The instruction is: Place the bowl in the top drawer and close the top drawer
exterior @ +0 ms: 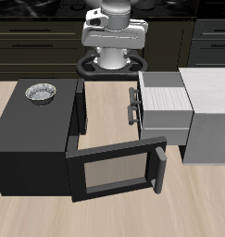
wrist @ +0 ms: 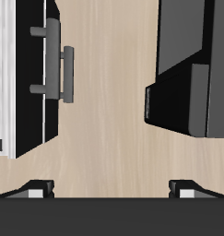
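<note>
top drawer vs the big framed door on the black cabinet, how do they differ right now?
The top drawer is light grey and box-shaped, slid straight out of its cabinet; the framed door is dark with a pale panel and swung open on the black box cabinet. The drawer's bar handle is small; the door's handle is longer. Both are open, and both look empty: the bowl sits on the black cabinet's top.

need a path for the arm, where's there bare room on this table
Bare wood runs between the black box with the bowl on it and the open top drawer. Toward the front, the swung-open door blocks it. The box top beside the bowl is also bare.
</note>
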